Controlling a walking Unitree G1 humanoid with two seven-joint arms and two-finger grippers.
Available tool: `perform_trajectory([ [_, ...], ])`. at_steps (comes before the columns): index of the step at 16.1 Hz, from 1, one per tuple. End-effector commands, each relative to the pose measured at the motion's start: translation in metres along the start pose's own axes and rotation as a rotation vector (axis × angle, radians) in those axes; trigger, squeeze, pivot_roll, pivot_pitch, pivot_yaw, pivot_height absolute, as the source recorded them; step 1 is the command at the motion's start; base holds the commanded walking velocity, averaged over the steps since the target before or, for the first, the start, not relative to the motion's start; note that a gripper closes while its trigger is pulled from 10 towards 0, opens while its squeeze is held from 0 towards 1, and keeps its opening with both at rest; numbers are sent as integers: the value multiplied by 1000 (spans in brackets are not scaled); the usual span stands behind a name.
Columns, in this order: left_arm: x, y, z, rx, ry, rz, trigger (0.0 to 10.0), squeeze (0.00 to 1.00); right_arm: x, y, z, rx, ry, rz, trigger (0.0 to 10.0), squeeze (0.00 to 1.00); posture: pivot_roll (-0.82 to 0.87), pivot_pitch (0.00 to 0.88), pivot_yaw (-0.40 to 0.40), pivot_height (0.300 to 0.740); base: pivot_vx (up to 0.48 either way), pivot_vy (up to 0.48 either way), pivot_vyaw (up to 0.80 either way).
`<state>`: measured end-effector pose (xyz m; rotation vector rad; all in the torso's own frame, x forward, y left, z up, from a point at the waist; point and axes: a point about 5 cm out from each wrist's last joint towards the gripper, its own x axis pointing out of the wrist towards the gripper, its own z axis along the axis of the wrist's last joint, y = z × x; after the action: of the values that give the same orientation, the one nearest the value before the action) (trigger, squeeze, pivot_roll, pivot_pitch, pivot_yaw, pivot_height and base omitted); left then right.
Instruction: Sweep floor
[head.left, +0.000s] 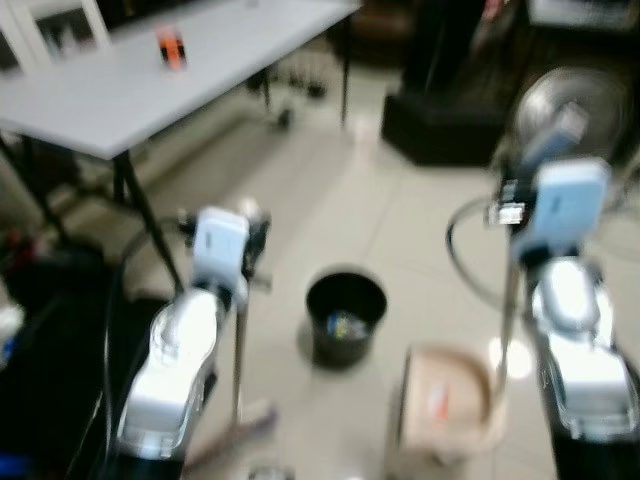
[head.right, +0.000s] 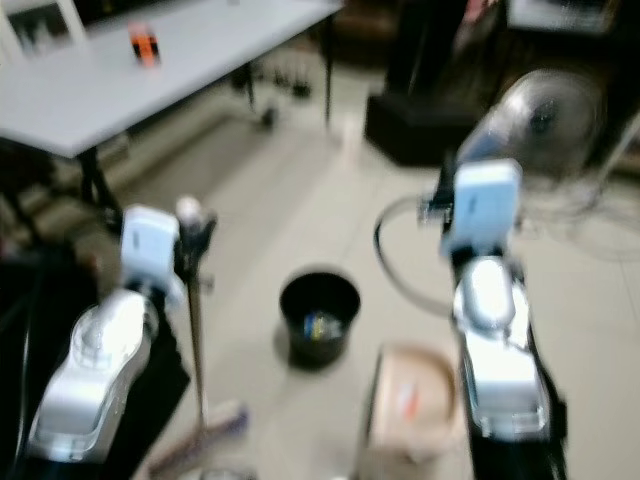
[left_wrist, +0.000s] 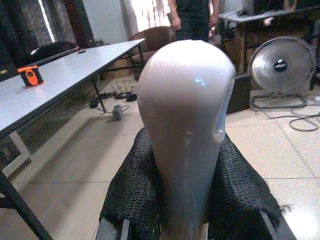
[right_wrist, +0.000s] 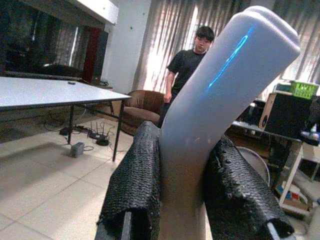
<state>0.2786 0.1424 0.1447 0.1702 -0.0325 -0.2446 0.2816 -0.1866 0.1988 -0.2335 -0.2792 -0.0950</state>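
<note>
Here, L gripper (left_wrist: 186, 220) on broom handle (left_wrist: 186, 130), R gripper (right_wrist: 186, 200) on dustpan handle (right_wrist: 220, 100).

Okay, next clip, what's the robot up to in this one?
It is set up for sweeping. The left gripper is shut on the broom handle, its brush end down on the tiled floor. The right gripper is shut on the dustpan handle, the dustpan low beside a black bin. A person stands in the background.

Readable text: none in any view.
Orange object (head.left: 171, 47) on counter (head.left: 130, 90): markings too blurred to read.
Dustpan (head.left: 440, 405): orange mark, illegible.
</note>
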Motion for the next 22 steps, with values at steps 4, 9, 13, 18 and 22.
perform_trajectory([
  [4,8,-6,10,39,-44,-47,10000,0,-8,0,-2,123,48,-23,10000,0,-15,19,46,740,0,0,-122],
  [9,14,-11,14,51,-54,-81,10000,0,-12,-10,-10,93,85,-104,10000,0,-20,28,60,740,0,-111,-380],
  [13,16,-13,14,49,-54,-91,10000,0,-16,-8,-11,106,109,-73,10000,0,-30,26,67,740,0,-278,0],
  [18,16,-15,13,41,-59,-90,10000,0,-15,-5,-7,118,93,-37,10000,0,-45,17,68,740,0,-281,0],
  [22,16,-14,9,0,-31,-76,10000,0,-16,-5,-6,119,91,-37,10000,0,-47,11,67,740,0,-210,0],
])
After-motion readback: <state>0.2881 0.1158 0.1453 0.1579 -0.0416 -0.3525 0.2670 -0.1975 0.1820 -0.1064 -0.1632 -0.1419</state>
